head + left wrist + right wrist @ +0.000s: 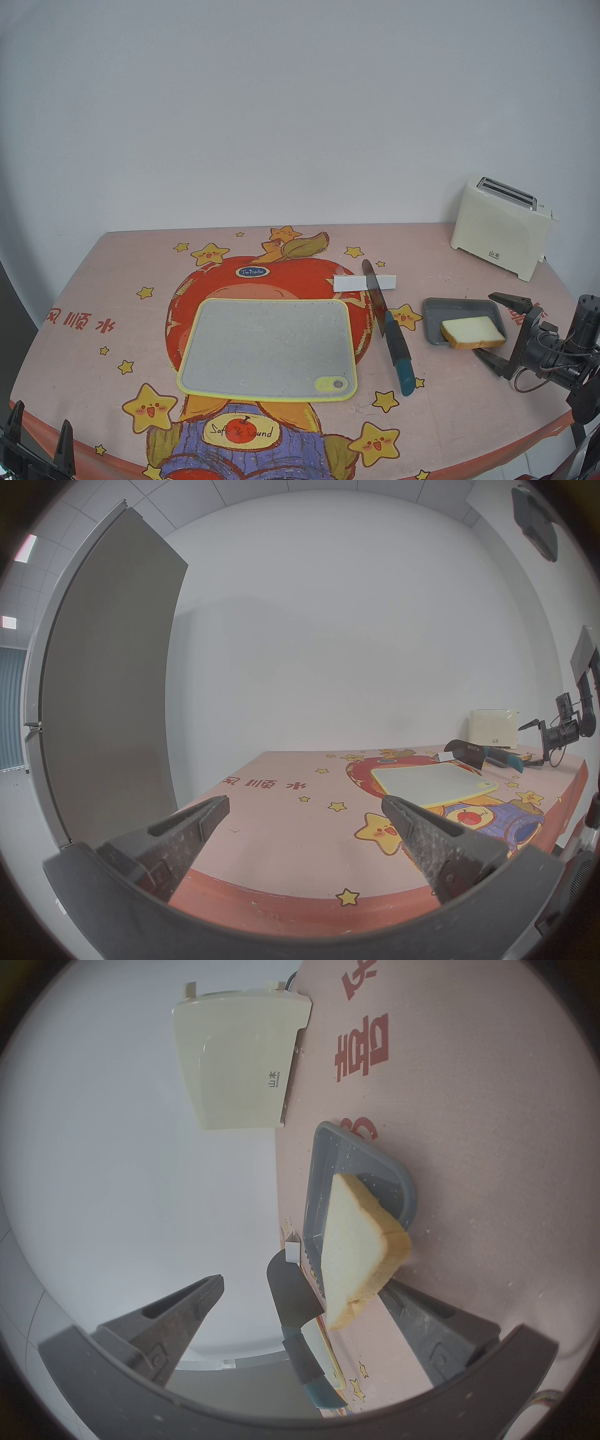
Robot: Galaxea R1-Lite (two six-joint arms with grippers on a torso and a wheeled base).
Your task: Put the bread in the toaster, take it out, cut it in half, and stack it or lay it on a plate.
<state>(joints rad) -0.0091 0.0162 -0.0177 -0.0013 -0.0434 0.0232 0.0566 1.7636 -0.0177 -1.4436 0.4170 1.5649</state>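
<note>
Step in hand: pick-up for toasting. The bread (473, 332) lay on the tray (437, 307), on the counter (125, 294) near the toaster (500, 226). The right pincer (484, 324) was released, jaws spread to either side of the slice. The left pincer (305, 802) was released at the counter's near edge. Next move probably requires clamping the slice, lifting it, and aligning it edge-down with a slot.

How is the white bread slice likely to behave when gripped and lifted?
The thick white bread slice looks soft and light, so it will probably dent under a firm squeeze. Resting partly over the rim of the shallow grey tray, it may tip or slide when nudged.
</note>
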